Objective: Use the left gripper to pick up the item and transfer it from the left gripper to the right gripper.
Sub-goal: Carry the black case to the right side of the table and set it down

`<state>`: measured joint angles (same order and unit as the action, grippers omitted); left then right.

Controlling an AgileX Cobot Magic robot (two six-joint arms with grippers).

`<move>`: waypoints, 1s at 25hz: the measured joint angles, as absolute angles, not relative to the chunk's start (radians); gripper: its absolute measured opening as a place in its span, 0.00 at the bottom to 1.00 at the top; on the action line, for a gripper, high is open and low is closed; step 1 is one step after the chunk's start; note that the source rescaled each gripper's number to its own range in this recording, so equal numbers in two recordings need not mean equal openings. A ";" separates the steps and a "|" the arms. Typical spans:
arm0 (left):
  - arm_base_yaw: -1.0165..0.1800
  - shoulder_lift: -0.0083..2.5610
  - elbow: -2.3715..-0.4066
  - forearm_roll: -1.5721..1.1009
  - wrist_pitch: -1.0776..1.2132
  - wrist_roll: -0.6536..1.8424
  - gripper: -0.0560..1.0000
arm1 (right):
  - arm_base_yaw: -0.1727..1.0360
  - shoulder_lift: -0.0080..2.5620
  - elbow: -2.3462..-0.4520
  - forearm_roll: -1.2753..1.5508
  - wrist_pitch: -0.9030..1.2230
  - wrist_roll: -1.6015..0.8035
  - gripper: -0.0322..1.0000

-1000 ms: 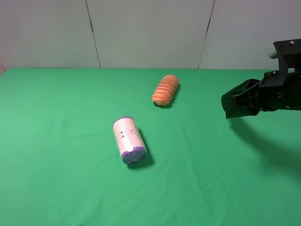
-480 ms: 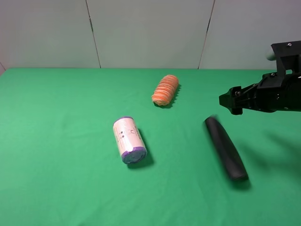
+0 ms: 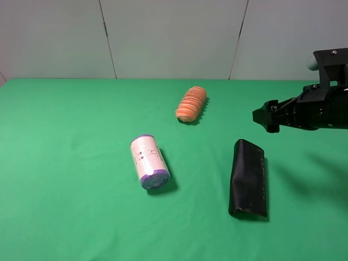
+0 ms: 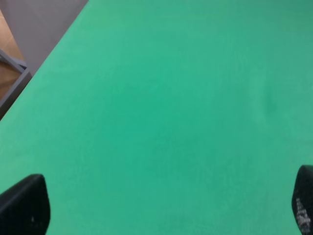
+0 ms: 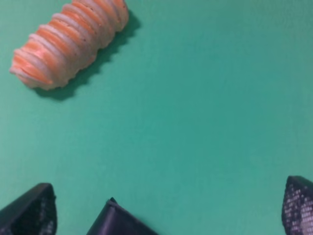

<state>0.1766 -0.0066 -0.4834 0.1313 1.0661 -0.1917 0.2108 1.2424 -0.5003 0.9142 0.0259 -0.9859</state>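
Note:
The item, a flat black soft case (image 3: 248, 178), lies on the green table right of centre; one corner of it shows in the right wrist view (image 5: 120, 221). My right gripper (image 3: 267, 118) hangs open and empty above and behind the case; in its wrist view (image 5: 168, 205) the fingertips stand wide apart. My left gripper is out of the exterior high view. In the left wrist view it (image 4: 161, 203) is open over bare green cloth, with nothing between its fingertips.
A white cylinder with purple ends (image 3: 149, 161) lies left of centre. A ribbed orange oblong object (image 3: 191, 103) lies behind it, also in the right wrist view (image 5: 68, 41). The table's left edge (image 4: 29, 78) shows in the left wrist view.
The black case left the right gripper, fell, and now lies flat and still on the table. The right gripper opened and shifted slightly.

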 joint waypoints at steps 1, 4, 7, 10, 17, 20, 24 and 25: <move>0.177 -0.007 -0.483 0.131 1.066 -0.192 1.00 | 0.211 1.242 -0.500 0.914 0.028 -0.985 1.00; 0.177 -0.007 -0.483 0.131 1.066 -0.192 1.00 | 0.211 1.242 -0.501 0.914 0.040 -0.983 1.00; 0.177 -0.007 -0.483 0.131 1.066 -0.192 1.00 | 0.211 1.242 -0.522 0.915 0.080 -0.977 1.00; 0.177 -0.007 -0.483 0.131 1.066 -0.192 1.00 | 0.211 1.243 -0.553 0.917 0.128 -0.969 1.00; 0.177 -0.007 -0.483 0.131 1.066 -0.192 1.00 | 0.211 1.241 -0.590 0.894 0.225 -0.884 1.00; 0.177 -0.007 -0.483 0.131 1.066 -0.192 1.00 | 0.211 1.215 -0.590 0.846 0.254 -0.836 1.00; 0.177 -0.007 -0.483 0.131 1.066 -0.192 1.00 | 0.211 1.141 -0.590 0.717 0.294 -0.704 1.00; 0.177 -0.007 -0.483 0.131 1.066 -0.192 1.00 | 0.211 1.117 -0.590 0.679 0.311 -0.656 1.00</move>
